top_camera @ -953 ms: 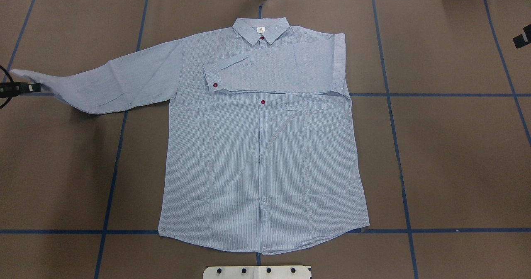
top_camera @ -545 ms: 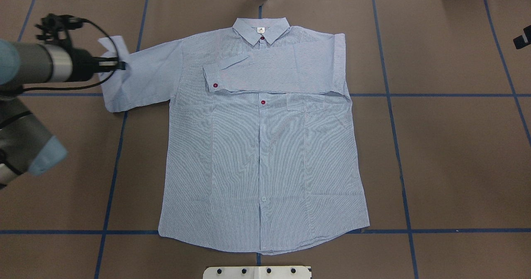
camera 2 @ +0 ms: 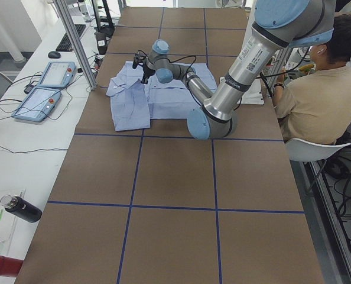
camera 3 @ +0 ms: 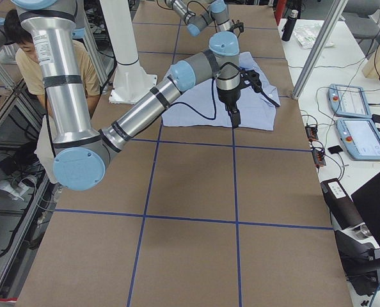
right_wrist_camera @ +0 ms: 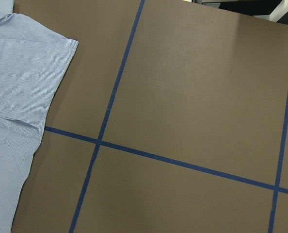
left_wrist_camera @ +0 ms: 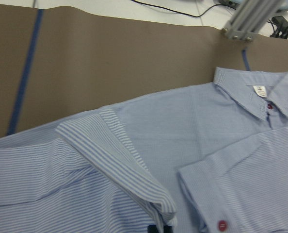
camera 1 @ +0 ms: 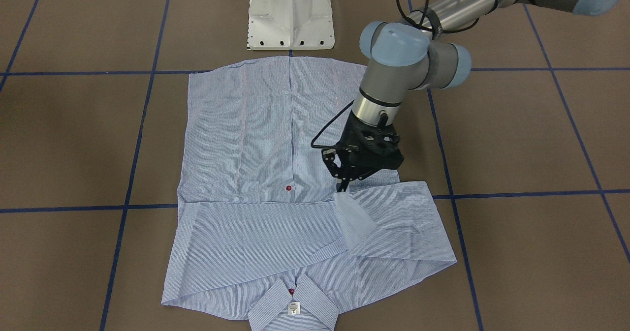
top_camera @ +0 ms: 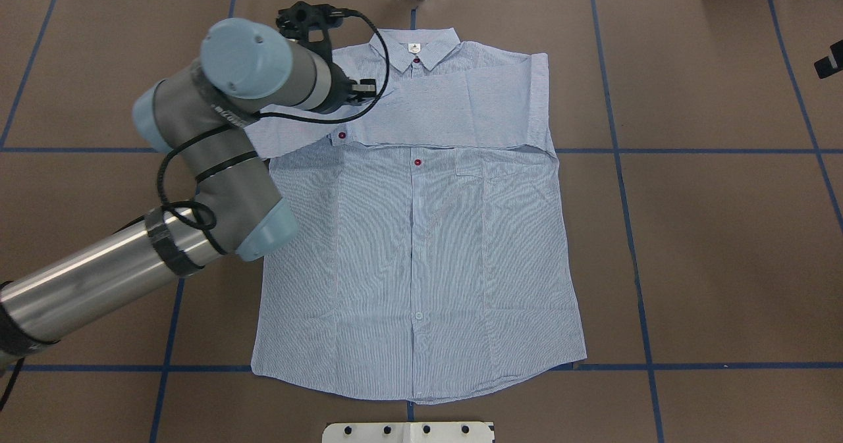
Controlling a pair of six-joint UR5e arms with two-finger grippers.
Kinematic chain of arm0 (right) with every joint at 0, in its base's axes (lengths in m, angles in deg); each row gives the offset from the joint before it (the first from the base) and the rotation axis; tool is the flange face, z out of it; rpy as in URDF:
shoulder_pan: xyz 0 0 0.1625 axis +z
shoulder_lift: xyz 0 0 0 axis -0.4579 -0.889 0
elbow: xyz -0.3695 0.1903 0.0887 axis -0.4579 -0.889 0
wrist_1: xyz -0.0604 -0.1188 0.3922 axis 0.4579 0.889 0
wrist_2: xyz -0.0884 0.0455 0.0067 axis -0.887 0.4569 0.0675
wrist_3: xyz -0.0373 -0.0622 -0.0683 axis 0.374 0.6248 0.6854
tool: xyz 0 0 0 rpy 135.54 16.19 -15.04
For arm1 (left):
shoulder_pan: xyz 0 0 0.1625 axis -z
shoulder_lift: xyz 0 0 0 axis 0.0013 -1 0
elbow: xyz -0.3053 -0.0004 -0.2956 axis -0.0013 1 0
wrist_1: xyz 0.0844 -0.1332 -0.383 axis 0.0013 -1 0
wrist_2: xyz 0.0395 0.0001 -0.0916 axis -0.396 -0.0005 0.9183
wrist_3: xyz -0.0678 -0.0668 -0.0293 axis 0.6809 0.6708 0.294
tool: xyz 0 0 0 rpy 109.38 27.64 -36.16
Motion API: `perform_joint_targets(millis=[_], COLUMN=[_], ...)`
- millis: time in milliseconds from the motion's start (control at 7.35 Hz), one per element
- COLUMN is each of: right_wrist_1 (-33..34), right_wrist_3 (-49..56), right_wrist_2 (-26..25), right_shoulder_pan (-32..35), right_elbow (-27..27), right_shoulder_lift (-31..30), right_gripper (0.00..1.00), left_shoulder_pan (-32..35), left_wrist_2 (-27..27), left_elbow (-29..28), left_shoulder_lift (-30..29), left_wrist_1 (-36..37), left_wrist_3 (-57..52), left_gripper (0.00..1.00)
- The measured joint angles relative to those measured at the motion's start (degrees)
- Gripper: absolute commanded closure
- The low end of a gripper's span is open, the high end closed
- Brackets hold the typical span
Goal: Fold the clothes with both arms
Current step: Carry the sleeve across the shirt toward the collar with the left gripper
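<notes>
In the overhead view the left arm (top_camera: 217,160) covers the shirt's (top_camera: 421,265) shoulder and upper sleeve on that view's left, the front-facing view's bottom edge cuts off the collar (camera 1: 315,302), the left wrist view shows only a dark sliver of the left gripper (camera 1: 342,187), and the right gripper (camera 3: 235,121) appears too small to read its opening.

We look steeply down from across the surface (camera 1: 517,134) in the front-facing view, fairly close. The white pedestal (camera 1: 290,14) stands beyond the left pincer (camera 1: 343,188), and the collar (camera 1: 315,302) of the shirt (camera 1: 236,124) lies on our side of it. The overhead view faces the opposite way from behind the robot and shares the whole shirt. The two side views stand farther off at the surface's ends, looking along it toward that pincer. The left wrist view sits just behind the pincer, very near the cloth. The right wrist view looks down on bare surface and the shirt's edge.
</notes>
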Motion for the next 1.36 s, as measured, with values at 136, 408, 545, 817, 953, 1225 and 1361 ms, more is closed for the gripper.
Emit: perform_joint_targets(millis=[136,408,545,817,953,1225,1361], right_wrist_1=[0.0,0.0,0.0,0.0,0.0,0.0,0.0], right_wrist_3=[0.0,0.03,0.02,0.0,0.0,-0.03,-0.06], right_wrist_2=[0.0,0.0,0.0,0.0,0.0,0.0,0.0], right_shoulder_pan=[-0.01,-0.03,-0.03,-0.03,-0.03,-0.03,-0.03], right_elbow=[-0.06,-0.18,-0.21,-0.25,-0.34,-0.5,-0.52], right_shoulder_lift=[-0.01,-0.07,-0.07,-0.08,-0.08,-0.08,-0.07], right_gripper=[0.0,0.0,0.0,0.0,0.0,0.0,0.0], left_shoulder_pan=[-1.34,-4.13,-5.19,-8.27,-9.81,-11.6,-12.1], left_wrist_2=[-1.43,-3.88,-4.4,-7.89,-9.59,-10.7,-10.74], left_elbow=[-6.01,-13.94,-16.12,-19.1,-20.07,-21.31,-22.21], left_shoulder_lift=[-6.4,-14.48,-16.76,-19.09,-19.76,-21.68,-23.38], left_wrist_1=[1.33,2.18,2.32,2.09,1.86,1.25,1.0], left_wrist_3=[2.32,4.65,4.96,5.1,5.07,7.8,9.25], left_gripper=[1.0,1.0,1.0,0.14,0.0,0.0,0.0])
